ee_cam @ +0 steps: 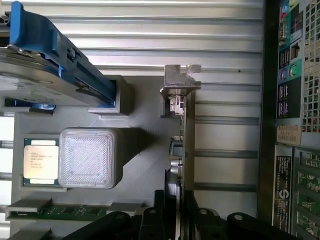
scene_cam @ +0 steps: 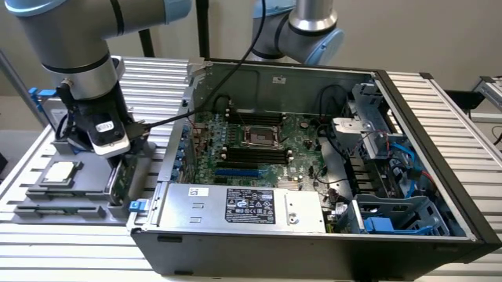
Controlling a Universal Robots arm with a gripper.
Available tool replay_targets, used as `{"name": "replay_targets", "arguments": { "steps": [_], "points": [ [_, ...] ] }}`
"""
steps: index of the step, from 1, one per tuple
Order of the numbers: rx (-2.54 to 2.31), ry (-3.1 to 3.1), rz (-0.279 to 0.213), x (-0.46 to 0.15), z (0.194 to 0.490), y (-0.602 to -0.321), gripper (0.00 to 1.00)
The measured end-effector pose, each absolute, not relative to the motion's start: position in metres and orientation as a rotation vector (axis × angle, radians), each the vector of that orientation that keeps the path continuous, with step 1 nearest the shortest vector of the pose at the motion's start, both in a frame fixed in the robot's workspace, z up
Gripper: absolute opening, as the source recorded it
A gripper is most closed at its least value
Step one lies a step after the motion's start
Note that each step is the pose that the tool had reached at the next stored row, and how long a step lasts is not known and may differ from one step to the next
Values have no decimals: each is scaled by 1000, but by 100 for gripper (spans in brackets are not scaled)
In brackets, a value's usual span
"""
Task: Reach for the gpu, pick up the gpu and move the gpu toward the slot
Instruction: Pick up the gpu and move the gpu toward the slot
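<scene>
Green circuit-board gpu, a thin flat card with a silver metal bracket at one end, is standing on edge in the grey plastic parts tray at the exterior view's left, just beside the open black computer case. The black gripper is hanging directly over the card, and its fingers are sitting narrow, pressing against both faces of the card's upper edge. A small square CPU chip is lying flat in the same tray, farther to the exterior view's left. A silver hard drive with blue rails is resting at the tray's far end. Inside the case, the blue expansion slot is lying on the green motherboard, well apart from the card.
</scene>
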State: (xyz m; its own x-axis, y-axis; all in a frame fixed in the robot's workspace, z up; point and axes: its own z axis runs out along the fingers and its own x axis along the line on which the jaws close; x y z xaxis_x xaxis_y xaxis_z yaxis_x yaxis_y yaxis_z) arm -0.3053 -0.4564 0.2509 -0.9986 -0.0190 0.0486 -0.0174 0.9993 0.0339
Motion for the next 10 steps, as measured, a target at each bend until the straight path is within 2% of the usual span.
{"name": "replay_targets", "arguments": {
  "steps": [10],
  "points": [
    [27, -3064, -52, -298, 287, -456, 27]
  ]
}}
